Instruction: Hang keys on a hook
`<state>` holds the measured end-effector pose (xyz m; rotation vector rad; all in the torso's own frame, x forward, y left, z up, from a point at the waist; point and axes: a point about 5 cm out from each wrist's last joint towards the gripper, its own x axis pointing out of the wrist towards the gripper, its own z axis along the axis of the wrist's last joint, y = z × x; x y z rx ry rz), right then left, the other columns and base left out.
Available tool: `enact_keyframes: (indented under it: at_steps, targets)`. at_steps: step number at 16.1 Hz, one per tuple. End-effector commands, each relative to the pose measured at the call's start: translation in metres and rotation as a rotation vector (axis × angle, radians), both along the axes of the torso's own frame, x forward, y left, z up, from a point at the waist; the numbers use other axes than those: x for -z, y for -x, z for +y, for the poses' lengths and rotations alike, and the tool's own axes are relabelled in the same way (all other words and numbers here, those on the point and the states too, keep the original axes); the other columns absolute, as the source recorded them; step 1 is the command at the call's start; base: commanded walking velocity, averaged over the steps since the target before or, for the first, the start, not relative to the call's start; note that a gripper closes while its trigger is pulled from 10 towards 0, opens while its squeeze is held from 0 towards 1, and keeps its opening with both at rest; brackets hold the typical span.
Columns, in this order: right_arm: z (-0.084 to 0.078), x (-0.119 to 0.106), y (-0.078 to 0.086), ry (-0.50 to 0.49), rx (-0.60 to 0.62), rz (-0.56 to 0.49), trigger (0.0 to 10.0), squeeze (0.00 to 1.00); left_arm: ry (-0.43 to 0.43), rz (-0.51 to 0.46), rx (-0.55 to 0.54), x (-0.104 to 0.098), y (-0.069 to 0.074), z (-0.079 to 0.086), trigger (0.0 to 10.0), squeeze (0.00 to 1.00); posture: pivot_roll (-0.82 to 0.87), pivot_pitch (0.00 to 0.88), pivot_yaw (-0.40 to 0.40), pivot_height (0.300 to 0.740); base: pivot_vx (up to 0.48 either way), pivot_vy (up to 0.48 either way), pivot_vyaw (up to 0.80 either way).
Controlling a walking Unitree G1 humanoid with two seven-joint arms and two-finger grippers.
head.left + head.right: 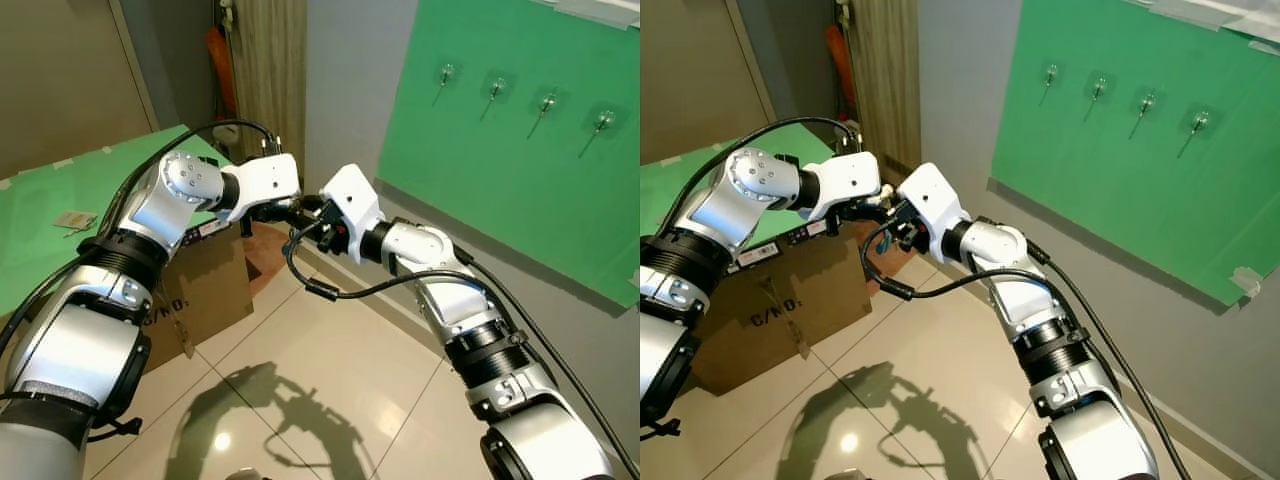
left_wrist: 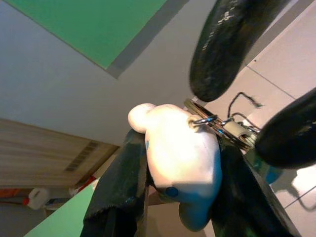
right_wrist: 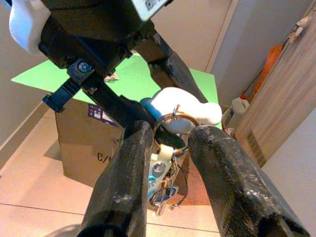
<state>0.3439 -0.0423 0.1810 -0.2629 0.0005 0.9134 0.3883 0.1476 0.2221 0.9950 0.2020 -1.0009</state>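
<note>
White charm (image 2: 180,163) of the keys (image 3: 163,185) sits clamped in the left gripper (image 2: 182,197) at frame centre, right gripper (image 3: 165,148) parted around their ring (image 3: 174,131); hooks (image 1: 545,108) upper right await, hanging undone.

white charm (image 2: 180,158) with blue spots, silver key ring (image 3: 173,129), green wall board (image 1: 500,140)

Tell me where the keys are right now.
The keys hang by their ring between both grippers, left gripper clamping the white charm, right gripper at the ring, above the floor.
</note>
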Motion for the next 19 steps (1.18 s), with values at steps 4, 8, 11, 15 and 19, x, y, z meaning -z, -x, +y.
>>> enact_keyframes:
  at_steps: [4, 8, 11, 15, 19]
  targets:
    - [0.0, 0.001, 0.003, 0.004, 0.013, 0.004, 10.0, 0.0, -0.004, -0.026, -0.016, -0.007, -0.003, 0.002, 0.0, 0.0, 0.03, 0.0, -0.021, 0.74, 0.0, 0.0, 0.0]
    - [0.003, 0.003, 0.004, 0.001, 0.011, 0.013, 10.0, 0.0, -0.006, -0.024, -0.024, -0.005, -0.003, 0.003, 0.0, 0.0, 0.03, 0.0, -0.017, 0.74, 0.0, 0.0, 0.0]
    - [0.006, 0.003, 0.003, -0.002, 0.01, 0.019, 10.0, 0.0, 0.005, -0.028, -0.024, -0.007, -0.003, 0.002, 0.0, 0.0, 0.04, 0.0, -0.016, 0.74, 0.0, 0.0, 0.0]
    - [0.014, 0.005, 0.001, -0.015, 0.001, 0.039, 10.0, 0.0, 0.038, -0.037, 0.007, -0.014, -0.002, -0.005, 0.0, 0.0, 0.05, 0.015, -0.015, 0.74, 0.0, 0.0, 0.0]
    - [0.016, 0.008, 0.0, -0.012, -0.006, 0.049, 10.0, 0.0, 0.049, -0.043, 0.016, -0.017, -0.002, -0.007, 0.0, 0.0, 0.05, 0.026, -0.019, 0.74, 0.0, 0.0, 0.0]
